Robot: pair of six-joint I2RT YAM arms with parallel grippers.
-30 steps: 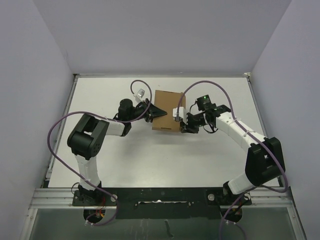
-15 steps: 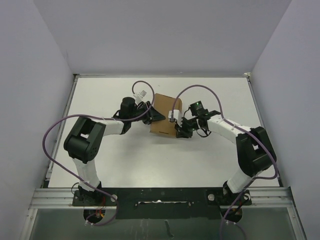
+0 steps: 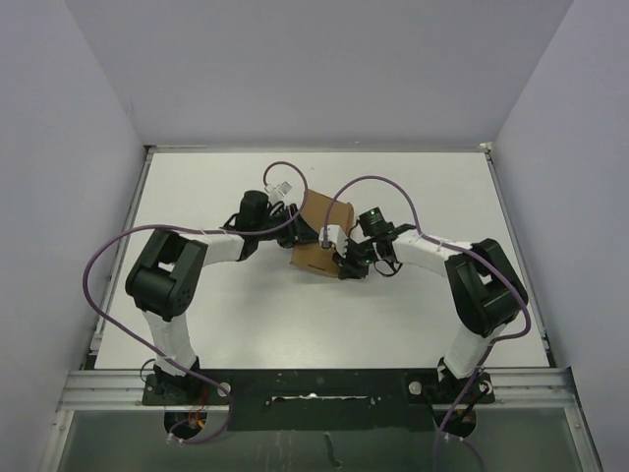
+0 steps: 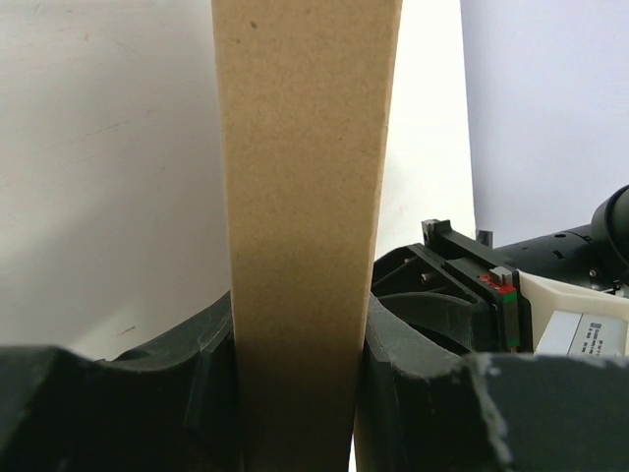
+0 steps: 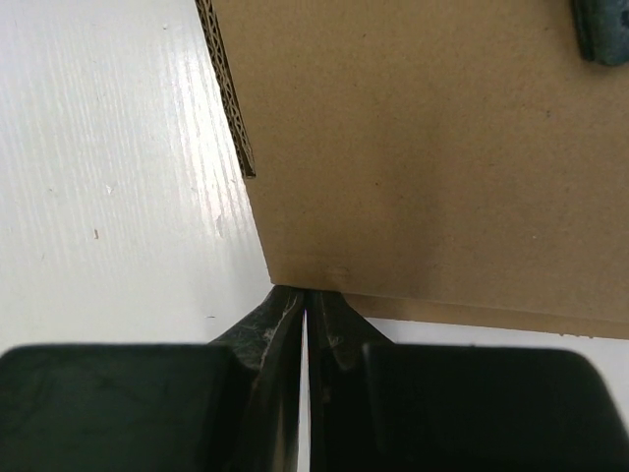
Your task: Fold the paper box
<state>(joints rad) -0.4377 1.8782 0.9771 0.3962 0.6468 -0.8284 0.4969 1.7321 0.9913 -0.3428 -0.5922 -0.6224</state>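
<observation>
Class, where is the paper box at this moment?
In the top external view, the paper box sits near the table centre, its left edge clamped by the left claw, the right claw at its near right corner.

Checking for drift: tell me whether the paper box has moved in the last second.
Yes. In the top view the paper box has slid left and nearer, away from the table's far edge, and now sits askew to it.
</observation>
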